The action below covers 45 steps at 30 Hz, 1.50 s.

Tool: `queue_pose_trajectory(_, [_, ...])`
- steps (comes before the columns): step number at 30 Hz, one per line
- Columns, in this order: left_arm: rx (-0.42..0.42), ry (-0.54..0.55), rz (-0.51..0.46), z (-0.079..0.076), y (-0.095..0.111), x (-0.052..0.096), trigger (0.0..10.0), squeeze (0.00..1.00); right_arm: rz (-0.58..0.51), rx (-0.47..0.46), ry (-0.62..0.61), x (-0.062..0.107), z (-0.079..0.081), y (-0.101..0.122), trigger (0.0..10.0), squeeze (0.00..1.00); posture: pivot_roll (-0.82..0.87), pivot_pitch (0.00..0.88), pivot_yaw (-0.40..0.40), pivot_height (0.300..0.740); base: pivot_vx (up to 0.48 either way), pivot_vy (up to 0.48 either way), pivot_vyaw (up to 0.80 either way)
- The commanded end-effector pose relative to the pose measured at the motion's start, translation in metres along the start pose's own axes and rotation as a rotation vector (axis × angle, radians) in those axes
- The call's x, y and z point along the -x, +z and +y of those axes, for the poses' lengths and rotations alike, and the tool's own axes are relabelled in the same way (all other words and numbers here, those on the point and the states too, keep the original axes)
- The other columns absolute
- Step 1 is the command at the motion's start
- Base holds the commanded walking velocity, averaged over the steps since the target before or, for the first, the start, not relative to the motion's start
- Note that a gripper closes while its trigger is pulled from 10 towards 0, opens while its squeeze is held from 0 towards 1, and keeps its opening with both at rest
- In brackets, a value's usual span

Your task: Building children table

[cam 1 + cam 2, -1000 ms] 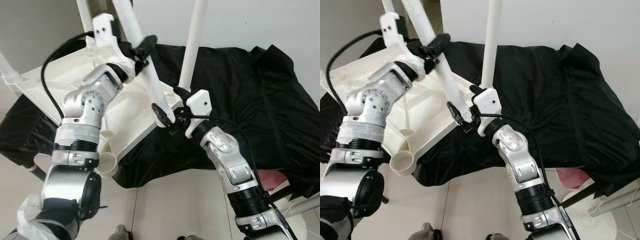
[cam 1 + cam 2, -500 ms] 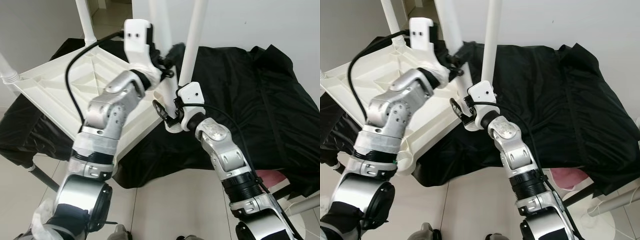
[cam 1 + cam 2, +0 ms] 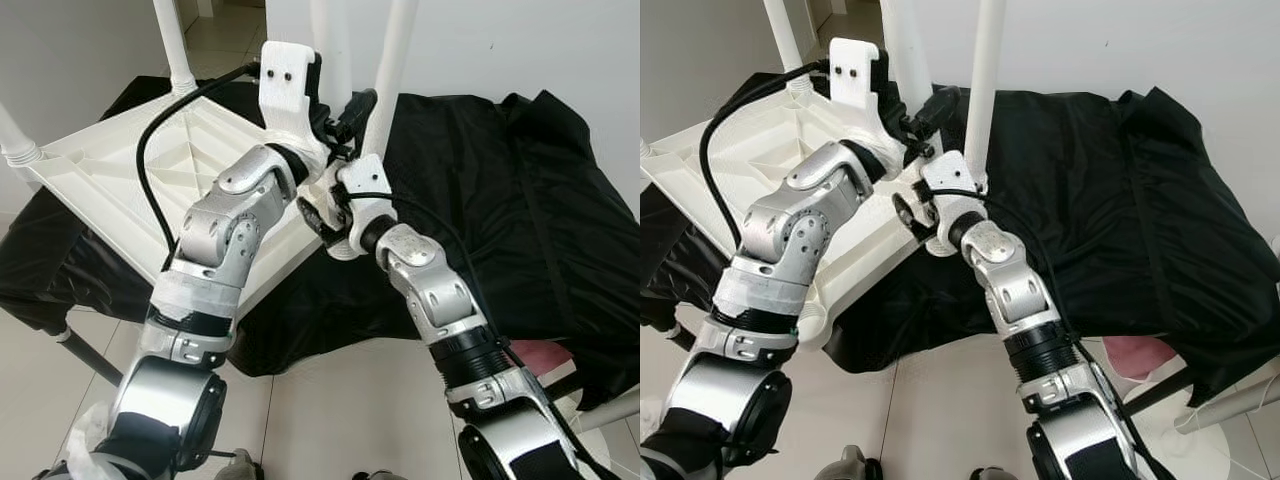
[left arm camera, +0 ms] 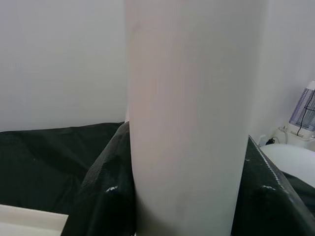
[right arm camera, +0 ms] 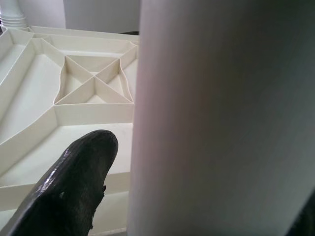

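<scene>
The upturned white table top (image 3: 110,175) is lying on the black cloth (image 3: 500,170). The left hand (image 3: 345,110) is clamping the table leg (image 3: 902,45), now swung upright, while the right hand (image 3: 325,215) is gripping its base, seating it into the corner socket.

My head stereo pair looks down over both arms, sharing the upturned white tabletop (image 3: 110,170) and black cloth (image 3: 1110,190) | left wrist view pressed against the white leg (image 4: 187,118), facing wall | right wrist view equally close, facing tabletop ribs.
</scene>
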<state>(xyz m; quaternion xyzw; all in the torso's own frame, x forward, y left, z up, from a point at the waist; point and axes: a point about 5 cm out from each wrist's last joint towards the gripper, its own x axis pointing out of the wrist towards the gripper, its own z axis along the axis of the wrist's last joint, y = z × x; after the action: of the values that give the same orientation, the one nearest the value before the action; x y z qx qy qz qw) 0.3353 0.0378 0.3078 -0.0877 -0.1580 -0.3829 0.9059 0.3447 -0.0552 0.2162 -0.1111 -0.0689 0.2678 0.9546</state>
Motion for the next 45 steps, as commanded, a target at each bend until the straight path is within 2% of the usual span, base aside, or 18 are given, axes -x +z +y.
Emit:
queue_pose_trajectory(1, [-0.009,-0.072,-0.035,-0.017,0.005,-0.004,10.0,0.0,-0.005,0.002,0.023,-0.003,0.007,0.006,10.0,0.0,0.0,0.024,-0.029,0.74,0.0,0.0,0.0])
queue_pose_trajectory(13, [-0.038,-0.075,-0.037,-0.019,0.005,-0.005,10.0,0.0,0.02,0.007,0.035,-0.002,0.01,0.003,10.0,0.0,0.0,0.019,-0.027,0.74,0.0,0.0,0.0])
queue_pose_trajectory(14, [-0.042,-0.076,-0.037,-0.02,0.005,-0.006,10.0,0.0,0.017,0.006,0.04,-0.002,0.011,0.004,9.0,0.0,0.0,0.019,-0.027,0.74,0.0,0.0,0.0])
queue_pose_trajectory(15, [-0.044,-0.076,-0.038,-0.02,0.005,-0.006,10.0,0.0,0.017,0.005,0.042,-0.001,0.011,0.003,3.3,0.0,0.0,0.017,-0.027,0.74,0.0,0.0,0.0])
queue_pose_trajectory(16, [-0.044,-0.076,-0.038,-0.02,0.005,-0.006,10.0,0.0,0.017,0.005,0.042,-0.001,0.011,0.003,3.3,0.0,0.0,0.017,-0.027,0.74,0.0,0.0,0.0])
queue_pose_trajectory(17, [-0.046,-0.074,-0.04,-0.02,0.006,-0.006,10.0,0.0,0.026,0.003,0.038,0.001,0.01,0.001,2.7,0.0,0.0,0.015,-0.028,0.74,0.0,0.0,0.0])
queue_pose_trajectory(18, [-0.046,-0.074,-0.04,-0.02,0.006,-0.006,10.0,0.0,0.026,0.003,0.038,0.001,0.01,0.001,2.7,0.0,0.0,0.015,-0.028,0.74,0.0,0.0,0.0])
queue_pose_trajectory(19, [-0.047,-0.073,-0.041,-0.02,0.006,-0.006,10.0,0.0,0.031,0.002,0.034,0.001,0.009,0.0,1.9,0.0,0.0,0.015,-0.028,0.74,0.0,0.0,0.0])
queue_pose_trajectory(20, [-0.047,-0.073,-0.041,-0.02,0.006,-0.006,10.0,0.0,0.031,0.002,0.034,0.001,0.009,0.0,1.9,0.0,0.0,0.015,-0.028,0.74,0.0,0.0,0.0])
queue_pose_trajectory(21, [-0.047,-0.072,-0.042,-0.019,0.006,-0.006,10.0,0.0,0.036,-0.007,0.027,0.001,0.009,-0.001,0.6,0.0,0.0,0.013,-0.026,0.74,0.0,0.0,0.0])
queue_pose_trajectory(22, [-0.047,-0.072,-0.042,-0.019,0.006,-0.006,10.0,0.0,0.036,-0.007,0.027,0.001,0.009,-0.001,0.6,0.0,0.0,0.013,-0.026,0.74,0.0,0.0,0.0])
queue_pose_trajectory(23, [-0.049,-0.071,-0.042,-0.019,0.006,-0.006,10.0,0.0,0.043,-0.016,0.022,0.001,0.008,-0.002,0.0,0.0,0.0,0.013,-0.027,0.74,0.0,0.0,0.0])
queue_pose_trajectory(30, [-0.055,-0.07,-0.045,-0.018,0.007,-0.006,10.0,0.0,0.052,-0.054,-0.015,0.001,0.004,-0.003,0.0,0.0,0.0,0.012,-0.024,0.74,0.0,0.0,0.0])
queue_pose_trajectory(31, [-0.041,-0.083,-0.047,-0.019,0.007,-0.006,10.0,0.0,0.054,-0.055,-0.034,0.001,0.002,-0.004,3.1,0.0,0.0,0.012,-0.024,0.74,0.0,0.0,0.0])
queue_pose_trajectory(32, [-0.041,-0.083,-0.047,-0.019,0.007,-0.006,10.0,0.0,0.054,-0.055,-0.034,0.001,0.002,-0.004,3.1,0.0,0.0,0.012,-0.024,0.74,0.0,0.0,0.0])
queue_pose_trajectory(33, [-0.026,-0.098,-0.047,-0.02,0.007,-0.005,10.0,1.0,0.058,-0.059,-0.056,0.001,-0.001,-0.005,10.0,0.0,0.0,0.011,-0.024,0.74,0.0,0.0,0.0])
queue_pose_trajectory(38, [-0.014,-0.122,-0.046,-0.022,0.007,-0.003,10.0,1.0,0.061,-0.063,-0.087,0.001,-0.005,-0.005,10.0,0.0,0.0,0.013,-0.022,0.74,0.0,0.0,0.0])
queue_pose_trajectory(45, [-0.072,-0.106,-0.046,-0.017,0.009,0.001,10.0,1.0,0.052,-0.063,-0.127,0.002,-0.011,-0.005,10.0,0.0,0.0,0.016,-0.022,0.74,0.0,0.0,0.0])
